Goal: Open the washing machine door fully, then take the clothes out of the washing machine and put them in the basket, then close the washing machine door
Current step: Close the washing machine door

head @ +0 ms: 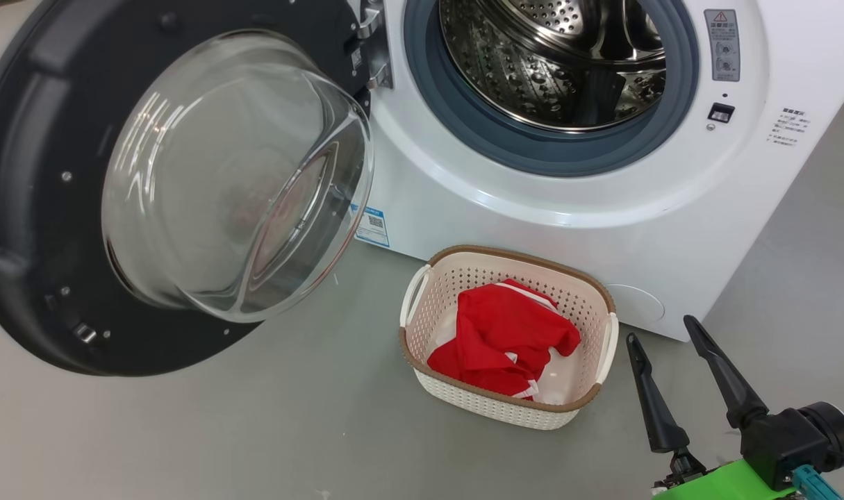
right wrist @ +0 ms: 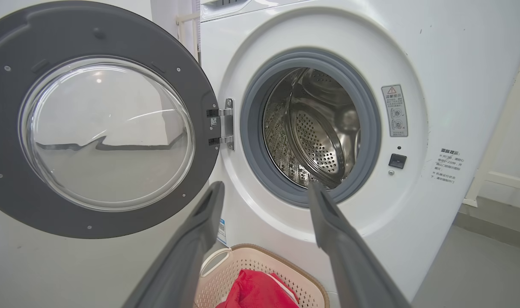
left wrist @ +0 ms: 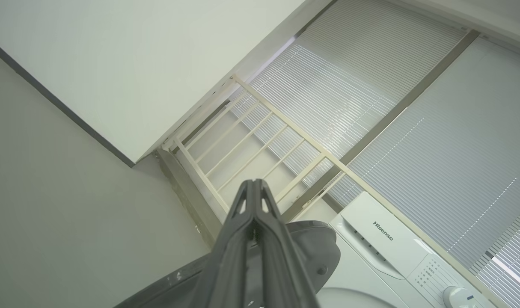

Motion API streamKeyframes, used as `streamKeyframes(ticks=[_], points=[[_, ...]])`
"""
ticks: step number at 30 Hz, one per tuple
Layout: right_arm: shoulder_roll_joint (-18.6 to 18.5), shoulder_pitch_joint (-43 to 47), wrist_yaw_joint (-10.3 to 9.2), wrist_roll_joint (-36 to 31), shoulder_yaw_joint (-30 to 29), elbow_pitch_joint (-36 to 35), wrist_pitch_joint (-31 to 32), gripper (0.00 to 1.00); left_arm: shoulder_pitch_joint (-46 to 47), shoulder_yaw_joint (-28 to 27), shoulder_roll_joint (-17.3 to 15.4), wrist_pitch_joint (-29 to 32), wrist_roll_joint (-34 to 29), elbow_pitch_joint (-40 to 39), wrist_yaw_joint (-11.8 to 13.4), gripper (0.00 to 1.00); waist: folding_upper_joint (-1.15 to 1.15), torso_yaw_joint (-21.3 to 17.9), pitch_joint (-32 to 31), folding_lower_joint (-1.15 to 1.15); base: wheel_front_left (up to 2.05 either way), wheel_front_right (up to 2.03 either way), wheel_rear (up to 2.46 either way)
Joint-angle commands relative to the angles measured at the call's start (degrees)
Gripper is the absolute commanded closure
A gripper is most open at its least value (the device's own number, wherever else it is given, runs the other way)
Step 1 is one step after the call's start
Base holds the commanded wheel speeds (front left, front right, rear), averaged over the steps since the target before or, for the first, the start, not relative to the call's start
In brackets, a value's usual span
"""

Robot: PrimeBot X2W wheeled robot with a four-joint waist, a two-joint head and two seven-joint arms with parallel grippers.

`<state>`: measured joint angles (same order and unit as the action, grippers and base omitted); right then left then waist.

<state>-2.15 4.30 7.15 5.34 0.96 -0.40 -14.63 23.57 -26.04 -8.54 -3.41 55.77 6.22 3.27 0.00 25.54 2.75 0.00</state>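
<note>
Checked washing machine door (head: 39,229): swung wide open on hinge (head: 374,42), left of the opening in head view, black rim and bulging glass bowl (head: 234,180) turned toward camera.

Same for washing machine (head: 533,208): white front, grey rubber ring (head: 456,132) around steel perforated drum (head: 547,62); visible part of drum showing bare metal. Small blue label (head: 373,226) low on the front, just beside the glass bowl's edge.

Found basket (head: 494,411) upright on floor (head: 255,430), just in front of the machine, below the opening. Found clothes (head: 505,340) inside it: crumpled red bundle with white trim, down between the perforated walls.

Spotted right gripper (head: 660,330) at lower right of head view: fingers spread wide, released, gripping nothing, just right of the basket and apart from it. In right wrist view, aimed at the machine front, fingers flanking the lower edge of the opening, basket and red bundle low between them.

Spotted left gripper (left wrist: 254,185) in left wrist view: fingers clenched tip to tip, nothing seen between them, aimed up at cream railing (left wrist: 326,155) and window blinds (left wrist: 349,85). Grey door rim right behind the fingers at bottom of that view; cannot tell whether touching. Control panel (left wrist: 431,269) of the machine at lower right there.
</note>
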Motion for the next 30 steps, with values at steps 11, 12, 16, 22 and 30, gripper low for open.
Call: streamKeyframes(ticks=[11, 12, 16, 22, 30], points=[[-0.73, -1.88, 0.34, -0.43, 1.72, -1.17, -0.28, 0.00, 17.62, -5.48, -11.57, 14.78, 11.96, 18.27, 5.24, 1.00, 0.00, -1.03, 0.56, 0.00, 0.00, 0.00, 0.00], [-0.73, -1.92, 0.34, -0.39, 1.78, -1.14, -0.26, 0.00, 18.56, -5.45, -11.95, 16.21, 12.80, 19.73, 5.57, 1.00, 0.00, -1.08, 0.60, 0.00, 0.00, 0.00, 0.00], [-0.73, -2.03, 0.34, -0.45, 1.92, -1.10, -0.20, 0.00, 20.84, -5.77, -13.24, 19.40, 14.66, 24.23, 6.88, 1.00, 0.00, -1.29, 0.66, 0.00, 0.00, 0.00, 0.00], [-0.73, -2.01, 0.34, -0.78, 2.05, -1.18, 0.00, 0.00, 23.57, -5.08, -15.78, 23.60, 15.54, 32.51, 8.47, 1.00, 0.00, -2.02, 0.68, 0.00, 0.00, 0.00, 0.00], [-0.73, -1.79, 0.34, -0.93, 2.53, -1.22, 0.07, 0.00, 24.88, -2.69, -18.24, 29.40, 15.39, 39.60, 7.98, 1.00, 0.00, -3.13, 0.64, 0.00, 0.00, 0.00, 0.00]])
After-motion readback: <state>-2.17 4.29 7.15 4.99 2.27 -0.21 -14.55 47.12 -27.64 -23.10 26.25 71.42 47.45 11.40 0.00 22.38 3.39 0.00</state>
